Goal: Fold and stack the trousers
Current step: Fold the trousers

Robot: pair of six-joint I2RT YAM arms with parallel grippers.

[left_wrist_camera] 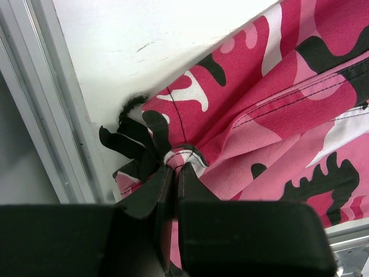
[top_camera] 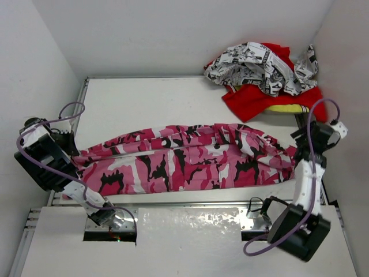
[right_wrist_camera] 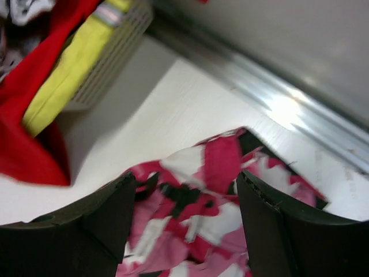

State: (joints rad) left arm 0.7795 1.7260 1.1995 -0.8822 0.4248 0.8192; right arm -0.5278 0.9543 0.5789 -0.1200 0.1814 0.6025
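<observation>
On the far left, the left pincer [top_camera: 72, 151] sits at the left edge of the white desk [top_camera: 150, 104]. In the left wrist view, this pincer [left_wrist_camera: 174, 167] is pressed together on a small bunch of cloth. It is pinching the trousers [left_wrist_camera: 277, 98] at their left end. The cloth puckers into little folds right at the black fingers [left_wrist_camera: 151, 193]. A frayed black bit sticks out beside them. A grey metal rail [left_wrist_camera: 49, 115] runs along the desk edge, just beside that end.

The trousers [top_camera: 184, 158] lie flat across the middle of the desk. They stretch in a long band from the left pincer to the right pincer. They are hot pink, pale pink, white and black in blotches. The right end looks more crumpled than the left.

At the back right corner there is a pile of other clothes. A black-and-white cloth [top_camera: 259, 69] is on top, a red cloth [top_camera: 253, 103] is under it, and a yellow cloth [top_camera: 288, 108] peeks out. The pile is apart from the trousers.

On the right, the right pincer [top_camera: 295, 147] is at the right end of the trousers. In the right wrist view, this pincer [right_wrist_camera: 184, 190] is spread wide. The pink cloth [right_wrist_camera: 196, 213] shows in the gap between its two black fingers [right_wrist_camera: 106, 216]. I cannot tell if the fingers touch the cloth. The red cloth [right_wrist_camera: 29, 133] and the yellow cloth [right_wrist_camera: 69, 69] show at the left of that view.
</observation>
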